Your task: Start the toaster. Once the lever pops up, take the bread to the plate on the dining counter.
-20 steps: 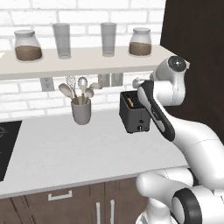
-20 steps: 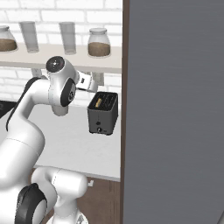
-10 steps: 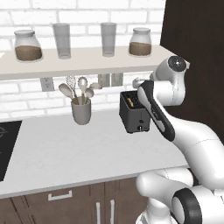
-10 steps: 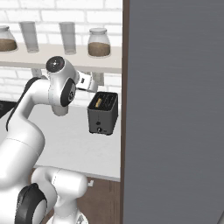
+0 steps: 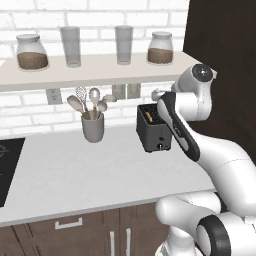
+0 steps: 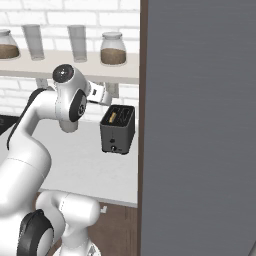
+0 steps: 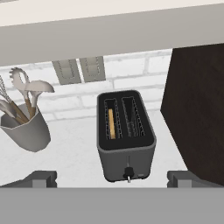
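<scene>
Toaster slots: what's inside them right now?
In the hand view, the toaster has a thin tan bread slice standing on edge in its left slot; only the top edge shows, the rest is sunk inside. The right slot shows just wire guides.

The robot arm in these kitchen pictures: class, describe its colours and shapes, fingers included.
The arm is glossy white with rounded, tube-like segments, a dark grey band along one link and dark round caps at the joints. The gripper has two small, blocky dark grey fingers. No cables are visible.

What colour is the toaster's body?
Dark grey-black, seen best in the hand view: the toaster has a black top and grey sides.
</scene>
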Robot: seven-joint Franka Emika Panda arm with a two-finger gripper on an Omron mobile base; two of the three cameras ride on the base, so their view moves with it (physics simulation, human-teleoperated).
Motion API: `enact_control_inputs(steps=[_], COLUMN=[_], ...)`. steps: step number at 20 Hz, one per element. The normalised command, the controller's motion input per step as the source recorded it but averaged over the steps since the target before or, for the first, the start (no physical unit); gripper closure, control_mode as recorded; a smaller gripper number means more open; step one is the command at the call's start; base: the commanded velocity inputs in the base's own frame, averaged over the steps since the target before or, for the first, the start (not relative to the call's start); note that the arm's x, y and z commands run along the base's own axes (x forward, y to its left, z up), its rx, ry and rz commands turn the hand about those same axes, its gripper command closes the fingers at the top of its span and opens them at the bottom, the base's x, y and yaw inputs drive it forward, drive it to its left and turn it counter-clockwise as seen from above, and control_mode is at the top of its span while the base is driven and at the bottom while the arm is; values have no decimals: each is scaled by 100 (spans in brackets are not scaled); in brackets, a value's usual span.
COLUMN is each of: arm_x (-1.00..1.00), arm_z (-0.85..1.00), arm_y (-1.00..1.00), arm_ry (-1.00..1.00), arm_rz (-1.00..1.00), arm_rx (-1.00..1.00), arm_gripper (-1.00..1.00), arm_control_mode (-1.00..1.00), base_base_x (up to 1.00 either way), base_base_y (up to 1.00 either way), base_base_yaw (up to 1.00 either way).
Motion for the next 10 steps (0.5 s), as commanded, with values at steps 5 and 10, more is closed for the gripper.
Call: enact_control_inputs(steps=[5,10], arm_x=[0,0], arm_z=[0,0], arm_y=[0,0], arm_ry=[0,0], arm_rz=[0,0], arm_rx=[0,0], arm_gripper=[-100,-100], arm_control_mode=[-100,-100], base_base_x=[0,0], base_base_y=[0,0], base_base_yaw=[0,0])
